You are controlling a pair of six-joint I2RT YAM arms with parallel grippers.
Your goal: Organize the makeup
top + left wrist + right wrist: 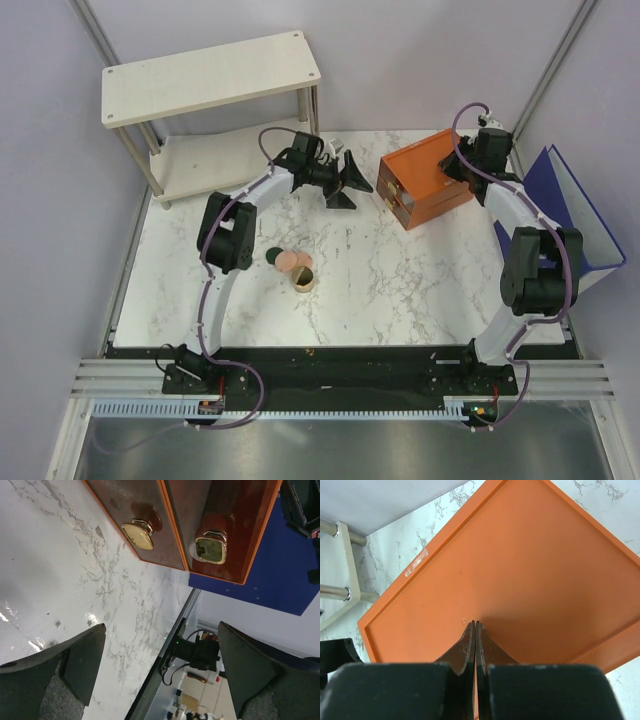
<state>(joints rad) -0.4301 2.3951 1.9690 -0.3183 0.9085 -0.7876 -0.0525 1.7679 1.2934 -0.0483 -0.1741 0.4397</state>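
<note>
Closest to the lens in the right wrist view is the right gripper [475, 625], jaws pressed together with nothing between them, tips right over the flat orange lid of the box [520, 565]. Can't tell if they actually touch it. The left gripper [161, 627] is the opposite: jaws wide apart and empty, fingers [75, 665] down in the bottom corners of its view, pointed at the box's two drawer fronts, each with a gold knob [139, 534]. Only bare marble table [60, 570] lies between jaws and drawers.

Makeup-wise, from the top camera I can only make out four pieces: a green disc [272, 257], two pink discs [291, 260] right beside it, and a jar [304, 277] just below right of that. It's a tight little cluster left of centre, well apart from both sets of jaws, which are up at top middle and upper right. White shelf [210, 75] upper left, blue folder [575, 215] at the right edge.
</note>
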